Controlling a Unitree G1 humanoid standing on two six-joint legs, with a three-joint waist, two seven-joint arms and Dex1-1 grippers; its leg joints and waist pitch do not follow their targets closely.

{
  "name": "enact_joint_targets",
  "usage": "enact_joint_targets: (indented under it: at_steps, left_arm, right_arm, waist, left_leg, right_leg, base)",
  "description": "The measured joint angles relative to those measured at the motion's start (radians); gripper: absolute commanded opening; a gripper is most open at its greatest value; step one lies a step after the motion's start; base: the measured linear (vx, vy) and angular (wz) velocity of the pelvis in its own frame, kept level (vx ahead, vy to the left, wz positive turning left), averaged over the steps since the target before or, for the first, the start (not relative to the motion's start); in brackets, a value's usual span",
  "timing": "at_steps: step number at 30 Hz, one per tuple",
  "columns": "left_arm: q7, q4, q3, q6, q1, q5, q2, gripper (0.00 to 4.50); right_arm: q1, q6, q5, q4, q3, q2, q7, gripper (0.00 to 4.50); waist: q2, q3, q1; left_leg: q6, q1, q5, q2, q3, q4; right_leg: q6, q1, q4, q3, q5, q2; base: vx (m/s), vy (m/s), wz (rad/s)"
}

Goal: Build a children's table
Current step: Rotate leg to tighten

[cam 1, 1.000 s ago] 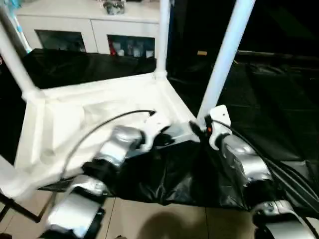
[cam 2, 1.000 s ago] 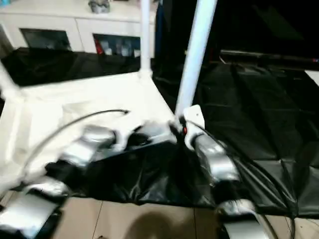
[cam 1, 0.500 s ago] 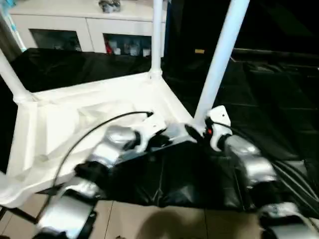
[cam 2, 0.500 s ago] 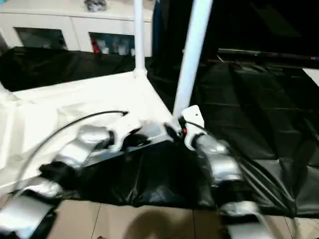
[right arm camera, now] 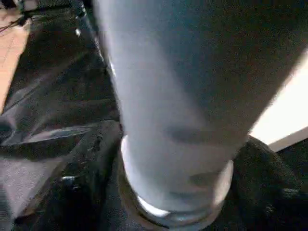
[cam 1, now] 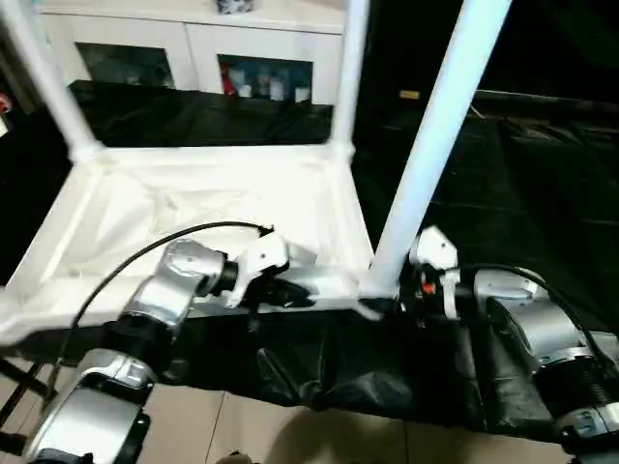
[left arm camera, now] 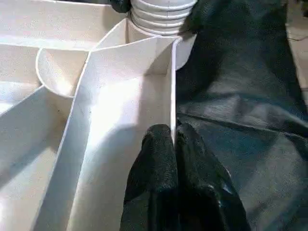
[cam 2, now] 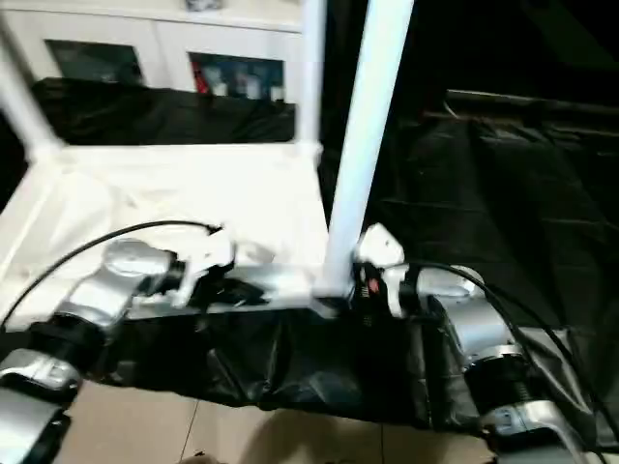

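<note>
Right wrist view: table leg (right arm camera: 173, 120) up close, right fingers on either side.

black-covered work table (cam 1: 542, 174), upturned children's table (cam 1: 193, 208) on it

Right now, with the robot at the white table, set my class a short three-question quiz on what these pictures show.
1. True or false: the children's table lies upside down, legs pointing up.
2. What does the left gripper pinch? A) a leg B) the tabletop's rim C) the black cover
3. Fill in: the right gripper is at the base of the near-right ____.

Key: 1 true; 2 B; 3 leg.
</note>
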Motion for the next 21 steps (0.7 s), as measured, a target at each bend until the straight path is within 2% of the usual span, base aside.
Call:
enact_joint_targets:
  at_steps: [7,13,16,19,21]
  left_arm:
    - [-0.008,0.006,0.0,-0.01,-0.002,0.0,0.0,0.0]
    - [0.031,0.01,0.004,-0.009,-0.002,0.005,-0.008,0.0]
    - [0.12,0.017,0.017,0.013,-0.008,0.024,-0.031,0.0]
    - [0.26,0.034,0.035,0.07,-0.028,0.058,-0.094,0.0]
    - [0.333,0.047,0.035,0.106,-0.042,0.068,-0.144,0.0]
  right_arm:
    - [-0.001,0.001,-0.003,0.0,0.006,0.0,0.013,2.73]
    - [0.001,0.002,-0.009,0.003,0.0,0.022,-0.025,2.72]
    - [0.0,0.002,-0.035,0.028,-0.04,0.074,-0.153,2.72]
    - [-0.018,0.021,-0.044,0.091,-0.122,0.188,-0.404,2.71]
    - [-0.038,0.039,-0.05,0.121,-0.157,0.231,-0.538,2.71]
  waist:
    - [-0.001,0.001,0.002]
    - [-0.001,0.0,0.003]
    - [-0.001,0.0,-0.001]
    - [-0.002,0.0,-0.013]
    - [-0.002,0.0,-0.014]
  left_leg:
    - [0.001,0.0,0.001,0.0,0.001,0.0]
    - [0.001,0.001,0.002,0.001,0.001,0.0]
    - [-0.005,0.002,0.001,0.001,0.001,0.0]
    - [-0.011,0.003,0.004,0.001,0.001,-0.001]
    - [-0.012,0.003,0.004,0.0,0.001,-0.001]
  right_leg:
    - [0.0,0.0,0.001,0.0,0.0,0.0]
    - [0.0,0.0,0.001,0.0,0.0,0.0]
    - [0.0,0.002,0.002,0.0,0.0,0.0]
    - [0.0,0.004,0.002,0.0,0.0,0.0]
    - [0.002,0.004,0.001,0.001,0.0,0.0]
  base:
    - [0.0,0.0,0.0]
    - [0.0,0.0,0.0]
    - [0.0,0.0,0.0]
    - [0.0,0.0,0.0]
    - [0.0,0.0,0.0]
